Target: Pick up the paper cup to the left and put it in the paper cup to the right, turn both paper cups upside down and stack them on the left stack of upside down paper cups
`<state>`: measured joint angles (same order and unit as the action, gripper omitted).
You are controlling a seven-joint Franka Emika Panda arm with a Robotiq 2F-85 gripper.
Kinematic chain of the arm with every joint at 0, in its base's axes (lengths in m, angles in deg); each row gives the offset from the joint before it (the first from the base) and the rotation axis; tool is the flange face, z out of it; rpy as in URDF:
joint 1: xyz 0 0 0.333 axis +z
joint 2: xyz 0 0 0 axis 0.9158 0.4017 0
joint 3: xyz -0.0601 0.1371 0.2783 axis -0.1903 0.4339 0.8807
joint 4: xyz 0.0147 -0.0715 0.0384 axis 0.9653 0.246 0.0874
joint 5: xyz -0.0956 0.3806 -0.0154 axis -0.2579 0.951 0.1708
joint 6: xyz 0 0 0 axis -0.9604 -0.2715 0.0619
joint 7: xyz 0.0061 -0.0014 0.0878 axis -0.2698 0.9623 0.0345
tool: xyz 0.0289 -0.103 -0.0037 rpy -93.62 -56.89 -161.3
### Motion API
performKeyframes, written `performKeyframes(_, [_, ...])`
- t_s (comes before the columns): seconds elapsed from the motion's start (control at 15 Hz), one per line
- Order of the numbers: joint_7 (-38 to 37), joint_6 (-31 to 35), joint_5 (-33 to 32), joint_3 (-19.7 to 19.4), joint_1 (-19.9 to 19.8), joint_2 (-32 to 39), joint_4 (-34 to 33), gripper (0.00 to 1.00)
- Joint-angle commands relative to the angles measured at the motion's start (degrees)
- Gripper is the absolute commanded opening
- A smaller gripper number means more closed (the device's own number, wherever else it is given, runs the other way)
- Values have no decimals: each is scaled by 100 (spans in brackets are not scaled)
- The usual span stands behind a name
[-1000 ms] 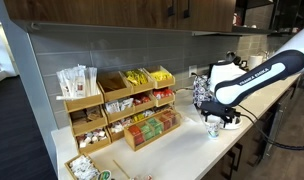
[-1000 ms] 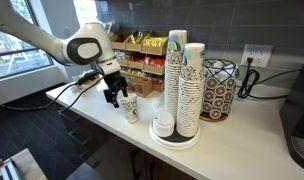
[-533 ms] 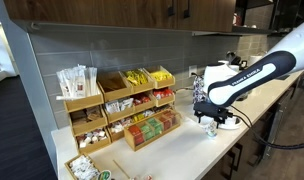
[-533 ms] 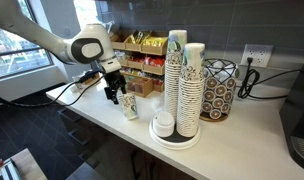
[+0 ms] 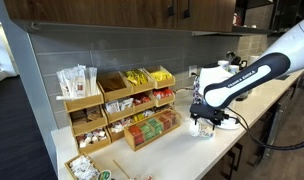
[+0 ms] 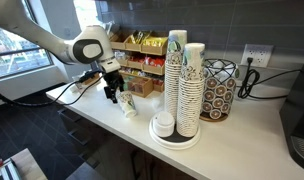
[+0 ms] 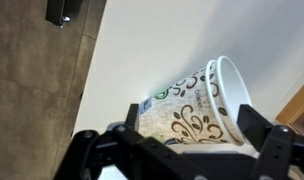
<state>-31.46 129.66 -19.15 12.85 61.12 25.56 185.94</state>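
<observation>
Two small white paper cups [image 7: 192,100] with dark swirls and a green mark sit between the fingers of my gripper [image 7: 191,122], leaning with their rims toward the right finger. The jaws stand open on either side of them, not clamped. In both exterior views the gripper [image 6: 113,94] [image 5: 204,118] hangs low over the counter at these cups [image 6: 128,106] [image 5: 200,129]. I make out two rims here, one cup nested in the other. The left stack of upside-down paper cups [image 6: 176,75] rises on a white tray [image 6: 175,140], well away from the gripper.
A patterned cup column [image 6: 192,90] stands beside the left stack, with a short white pile [image 6: 164,124] in front. A wire basket [image 6: 218,90] stands behind them. Wooden snack racks [image 5: 142,110] line the back wall. The counter's front edge [image 6: 112,125] lies close to the nested cups.
The gripper has slid along the counter toward the snack racks and lower around the small cups, which now lean between its open fingers. The jaws stayed open.
</observation>
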Motion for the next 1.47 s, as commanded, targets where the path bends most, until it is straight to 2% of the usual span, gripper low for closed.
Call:
performKeyframes(0.0, [117,-85,162,-106,126,121,-110,100])
performKeyframes(0.73, [99,-166,1826,-220,159,327,-340,100])
performKeyframes(0.8, [52,-166,1870,-237,153,329,-352,100])
performKeyframes(0.93, [-513,-153,1469,-314,102,195,-320,100])
performKeyframes(1.0, [-173,-64,1605,-285,158,256,-298,100])
performKeyframes(1.27, [-344,-64,1576,-352,138,233,-331,100])
performKeyframes(1.33, [-593,-79,1576,-366,124,364,-388,100])
performKeyframes(1.4, [-569,-56,1773,-372,124,459,-427,100])
